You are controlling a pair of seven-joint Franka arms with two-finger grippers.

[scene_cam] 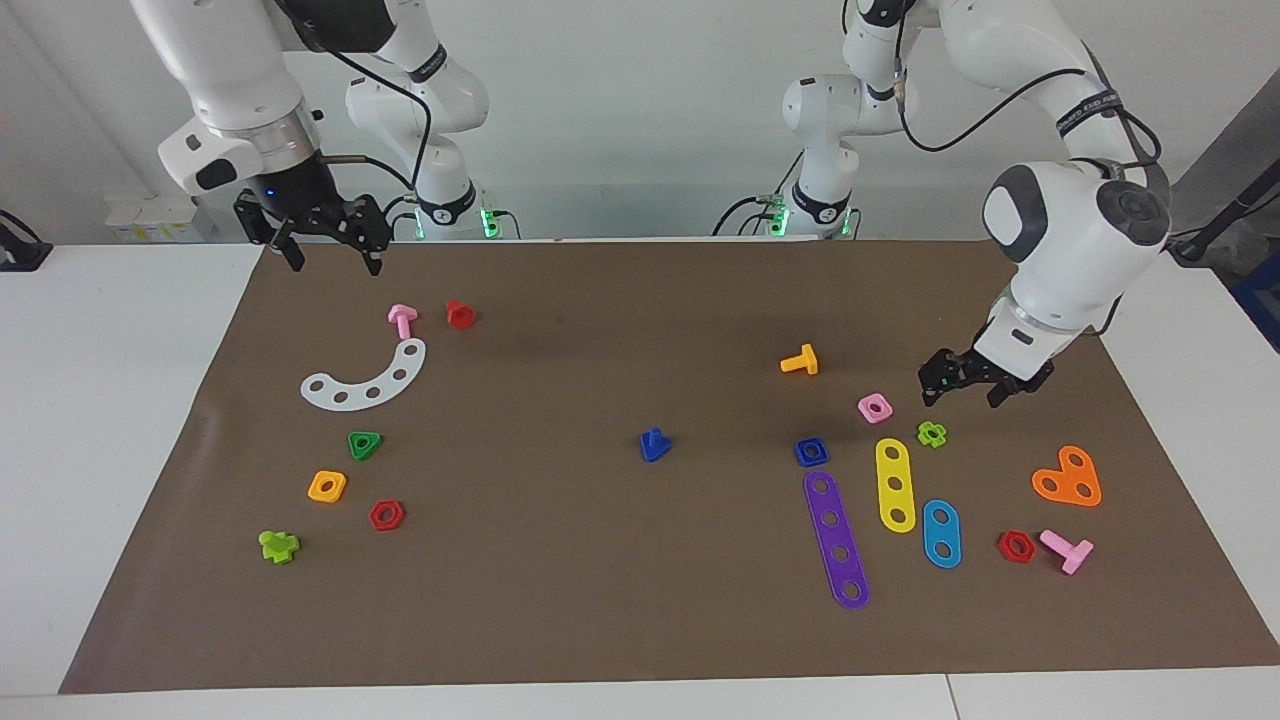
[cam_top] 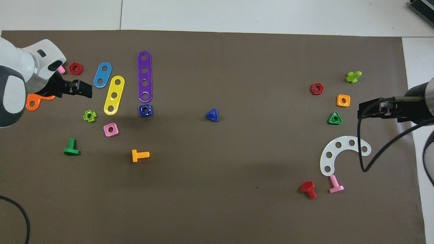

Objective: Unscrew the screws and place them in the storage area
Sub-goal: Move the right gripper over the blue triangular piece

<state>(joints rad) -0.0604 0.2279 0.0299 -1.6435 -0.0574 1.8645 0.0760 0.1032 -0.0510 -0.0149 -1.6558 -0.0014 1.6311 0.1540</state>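
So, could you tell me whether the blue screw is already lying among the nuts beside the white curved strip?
No, the blue screw stands alone mid-mat, well apart from the white strip and its nuts.

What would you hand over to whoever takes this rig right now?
Left tool: open, empty, in the air at the left arm's end of the mat, near the pink square nut.
Right tool: open, empty, above the mat about midway between front and back, at the right arm's end.
Blue screw: loose on mid-mat, standing on its head, stem up, apart from the blue square nut.
Storage area: around the white curved strip; the screw is not there.
Done: screw is off its nut.
Left: pick it up and set it in storage.
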